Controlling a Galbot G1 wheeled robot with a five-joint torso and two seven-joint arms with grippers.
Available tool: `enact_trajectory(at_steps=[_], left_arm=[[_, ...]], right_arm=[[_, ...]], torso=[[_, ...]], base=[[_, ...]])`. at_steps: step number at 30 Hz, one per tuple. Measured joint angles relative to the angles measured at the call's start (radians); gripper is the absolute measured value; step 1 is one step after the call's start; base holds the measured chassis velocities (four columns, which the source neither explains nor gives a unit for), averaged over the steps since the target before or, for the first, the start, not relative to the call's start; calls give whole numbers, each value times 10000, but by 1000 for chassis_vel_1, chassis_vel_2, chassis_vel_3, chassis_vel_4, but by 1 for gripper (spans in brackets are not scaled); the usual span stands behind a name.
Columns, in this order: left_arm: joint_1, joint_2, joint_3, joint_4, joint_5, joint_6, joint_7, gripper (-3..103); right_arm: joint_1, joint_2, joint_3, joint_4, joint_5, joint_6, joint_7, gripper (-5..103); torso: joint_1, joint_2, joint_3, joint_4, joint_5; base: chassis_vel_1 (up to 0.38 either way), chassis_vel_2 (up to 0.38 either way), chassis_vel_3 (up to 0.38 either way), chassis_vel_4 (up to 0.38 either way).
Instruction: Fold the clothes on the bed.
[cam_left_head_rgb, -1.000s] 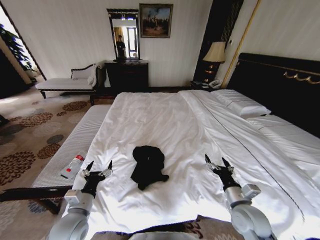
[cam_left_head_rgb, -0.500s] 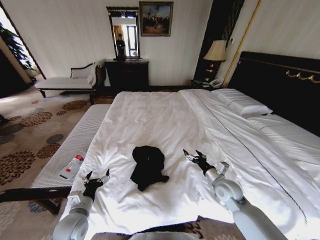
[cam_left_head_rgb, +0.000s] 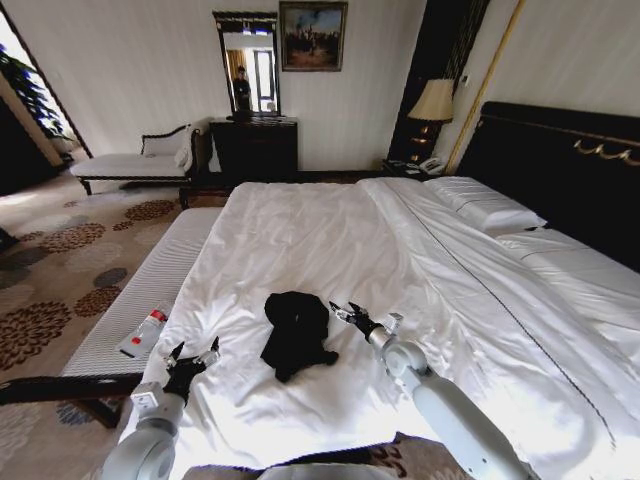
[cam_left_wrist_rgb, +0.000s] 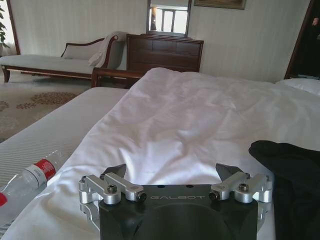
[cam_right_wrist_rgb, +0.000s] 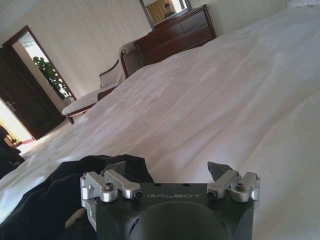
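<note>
— Cream striped walls close off the far end of the room, with a dark wooden dresser (cam_left_head_rgb: 254, 150) under a tall mirror and a lit table lamp with a pale shade (cam_left_head_rgb: 432, 104) off to the right. What takes up the foreground?

— The large bed with white sheets and a dark headboard trimmed in gold (cam_left_head_rgb: 330, 250). A long bench with a striped grey cushion (cam_left_head_rgb: 140, 300) runs along its left side, and a clear plastic bottle with a red label (cam_left_head_rgb: 146, 331) lies on that cushion.

— And the garment?

— The black soft-fabric T-shirt (cam_left_head_rgb: 296, 331) lies crumpled in a heap on the sheet, near the foot of the bed, between the two arms. No lettering is readable on it.

— Where are the grippers?

— The right gripper (cam_left_head_rgb: 346, 313) hovers low over the sheet just beside the shirt's right edge, its fingers spread apart and holding nothing. In the right wrist view the black fabric (cam_right_wrist_rgb: 55, 200) sits right next to one finger. The left gripper (cam_left_head_rgb: 190, 352) is near the bed's left edge, well apart from the shirt, fingers also spread and empty.
</note>
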Motion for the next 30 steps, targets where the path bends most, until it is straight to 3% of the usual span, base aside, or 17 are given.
enact_trajectory(at_steps=[12,14,17,19,25,30], left_arm=[[-187,-298,91,81,180,1,1,100],[-228,-274,137,101,186,12,0,100],[-234,-198,103,101,171,16,-4,100],[-248,-107,-8,-20,-373,92,-146,100],[-413,-5,-140,-227,-1182,228,-362,100],[-511,90,-150,-214,-1078,263,-389,100]], right_arm=[[272,717,-495,-430,-56,-142,-78,85],[415,752,-601,-710,-60,-141,-96,77],[465,794,-660,-881,-73,-123,-127,73],[505,903,-708,-1168,-149,-18,-256,65],[601,1194,-644,-1646,-188,103,-406,63],[651,1290,-757,-1686,-199,156,-447,44]], torso=[[-1,1,-1,4,0],[-1,1,0,2,-3],[-1,1,-1,2,-1],[-1,1,-1,2,-2],[-1,2,-1,3,0],[-1,1,0,2,0]], base=[[0,0,0,0],[0,0,0,0],[0,0,0,0],[0,0,0,0],[0,0,0,0],[0,0,0,0]])
